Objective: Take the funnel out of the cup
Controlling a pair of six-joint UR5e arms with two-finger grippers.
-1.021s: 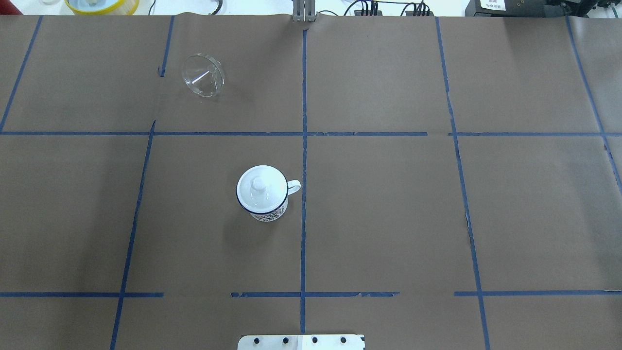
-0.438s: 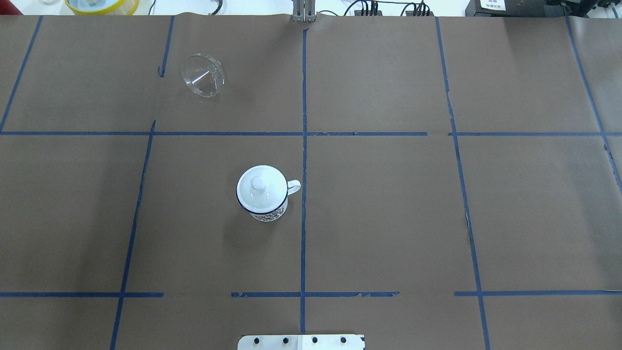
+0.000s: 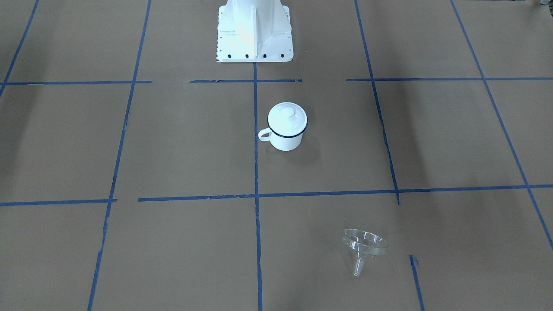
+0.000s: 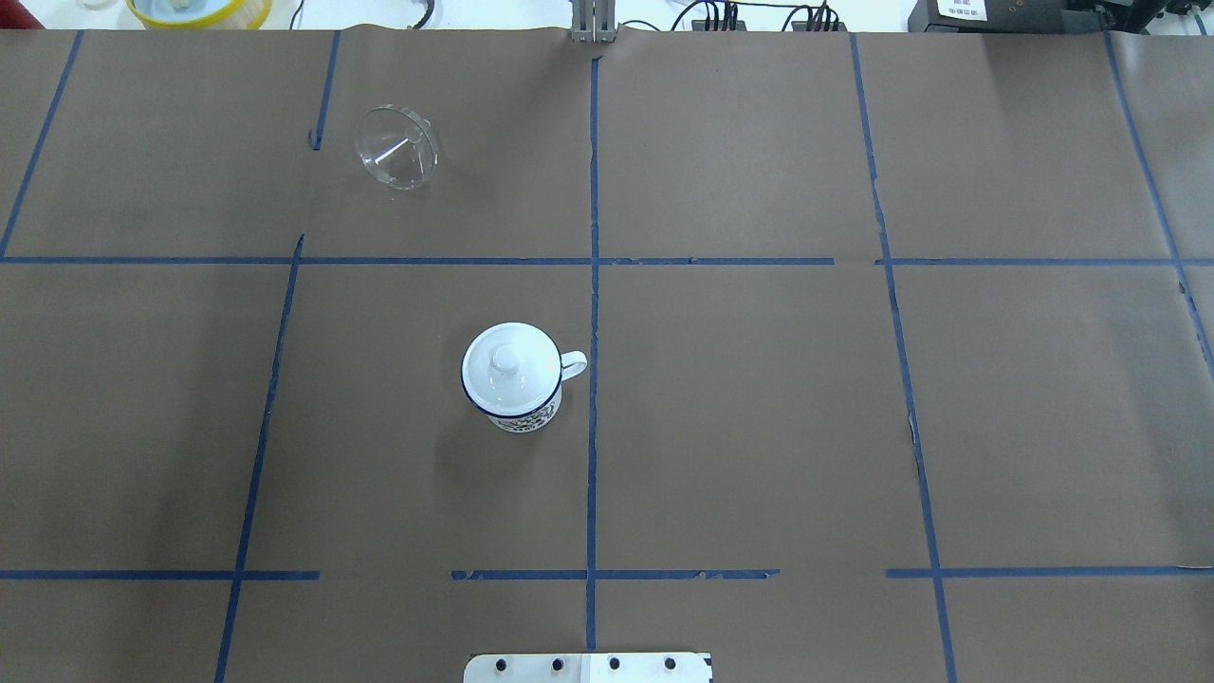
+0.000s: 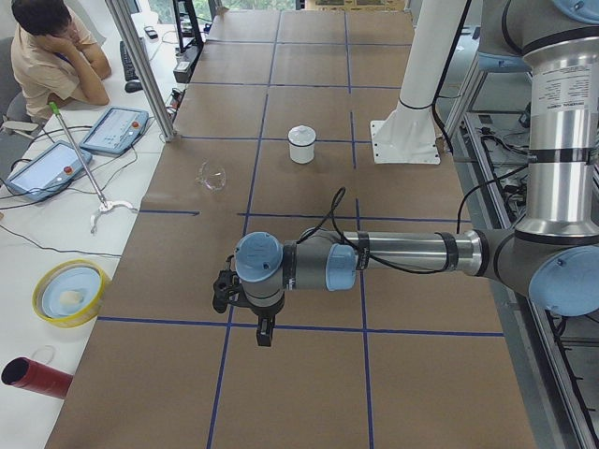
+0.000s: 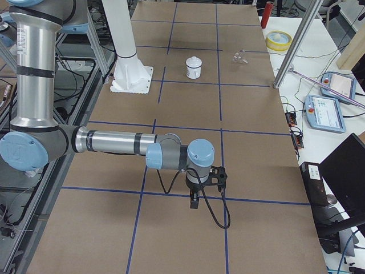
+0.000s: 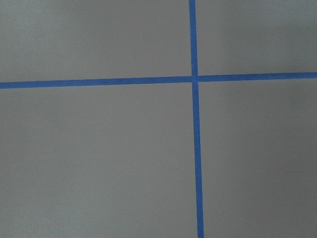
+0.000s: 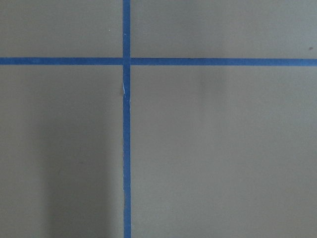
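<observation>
Live now: the left gripper (image 5: 265, 329) is caught only from the table's left end. It is hung tip-down over a crossing of blue tape (image 7: 194, 148) on the brown-papered table (image 4: 759, 427). Fingers apart or together can't be told from there, and only paper & tape are shown by its wrist cam. Same on the other side: the right gripper (image 6: 194, 200) is held tip-down over a tape crossing nr the table's right end, and its jaw state can't be made out either.

Moving outward, the funnel (image 4: 396, 148) is found out of the cup. It is lying tilted on the paper nr the far edge, in the table's left half. It is rested on its rim & spout, w/ the spout pointed toward the operators' edge. It is placed well apart from both grippers. From the left one it lies further in along the table. From the right one it lies far across, twd the far-left corner.

The cup (image 4: 512, 379) is stood upright nr the table's ctr, just left of the ctr tape line, w/ its handle turned to the robot's right. A white knobbed lid (image 4: 507, 360) is seated on its dark-blue rim. Cup & funnel are kept well apart, w/ bare paper and a tape line btw them. The base plate (image 4: 588, 667) is seen at the near edge, close to the same ctr line.
</observation>
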